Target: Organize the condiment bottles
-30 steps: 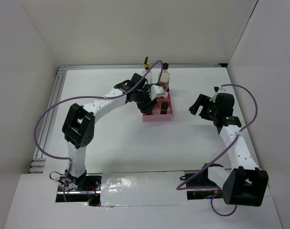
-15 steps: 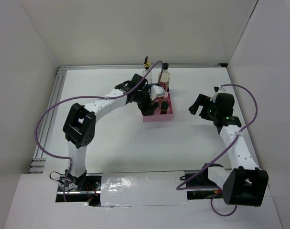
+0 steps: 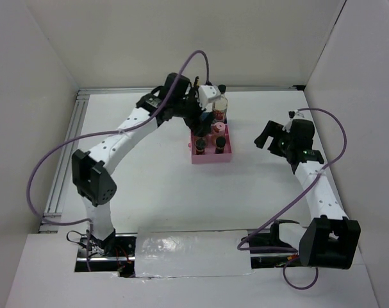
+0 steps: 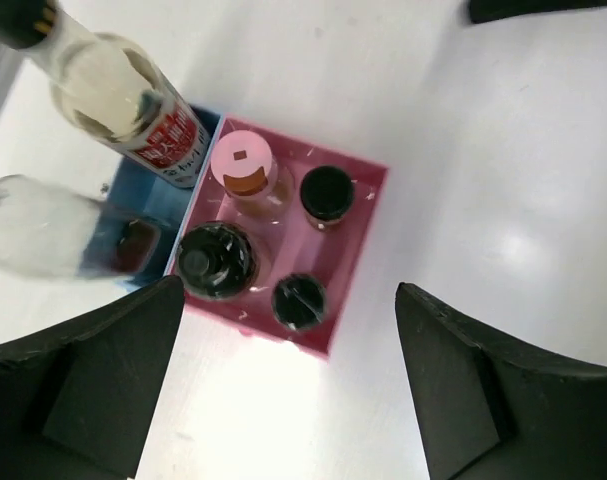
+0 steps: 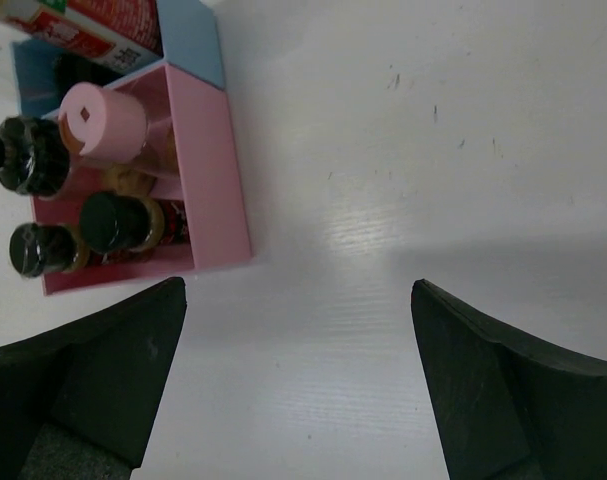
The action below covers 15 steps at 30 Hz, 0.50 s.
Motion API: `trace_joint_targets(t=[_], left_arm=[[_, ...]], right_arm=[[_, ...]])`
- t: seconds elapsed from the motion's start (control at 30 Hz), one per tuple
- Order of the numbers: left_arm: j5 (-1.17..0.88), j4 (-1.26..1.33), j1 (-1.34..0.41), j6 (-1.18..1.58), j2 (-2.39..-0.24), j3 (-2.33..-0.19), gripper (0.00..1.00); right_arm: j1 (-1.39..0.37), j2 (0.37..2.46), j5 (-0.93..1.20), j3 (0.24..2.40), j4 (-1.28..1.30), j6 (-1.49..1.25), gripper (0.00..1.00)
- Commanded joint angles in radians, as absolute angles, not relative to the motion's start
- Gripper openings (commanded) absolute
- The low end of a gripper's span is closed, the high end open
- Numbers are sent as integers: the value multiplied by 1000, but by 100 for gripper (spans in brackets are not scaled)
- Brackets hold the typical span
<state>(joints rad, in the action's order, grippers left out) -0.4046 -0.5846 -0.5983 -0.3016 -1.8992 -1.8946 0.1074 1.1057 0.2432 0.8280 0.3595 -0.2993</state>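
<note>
Table (image 3: 149, 186), pink tray (image 4: 351, 250) of 4 jars (image 4: 327, 192) toward far edge; left end effector (image 4: 291, 290), right end effector (image 5: 298, 288) spread, empty.

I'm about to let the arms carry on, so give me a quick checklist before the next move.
1. Left gripper open and empty: ok.
2. Right gripper open and empty, over the table beside the trays: ok.
3. Pink-capped jar and three dark-lidded jars upright in pink tray: ok.
4. Red-label bottle standing in blue tray: ok.
5. Second tall bottle seated in blue tray: cannot tell, blurred.
</note>
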Motion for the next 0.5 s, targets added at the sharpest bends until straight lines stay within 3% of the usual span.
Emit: trace_joint_targets(t=[0.0, 0.13, 0.17, 0.2, 0.37, 0.47], left_arm=[[-443, -735, -566, -238, -1744, -1998, 99], [-511, -810, -401, -146, -1623, -1912, 99], [-515, -796, -244, -109, -1539, -1785, 99], [-518, -796, -242, -109, -1539, -1784, 99], [-535, -680, 137, -67, -1399, -1437, 99], [-505, -594, 225, -86, -1321, -1245, 99]], right_arm=[[104, 1152, 186, 910, 330, -337, 100], [106, 1201, 143, 942, 327, -354, 100], [104, 1210, 103, 948, 324, -370, 100], [104, 1210, 103, 948, 324, -370, 100], [104, 1249, 78, 963, 331, -406, 100], [103, 1259, 94, 979, 339, -405, 100]])
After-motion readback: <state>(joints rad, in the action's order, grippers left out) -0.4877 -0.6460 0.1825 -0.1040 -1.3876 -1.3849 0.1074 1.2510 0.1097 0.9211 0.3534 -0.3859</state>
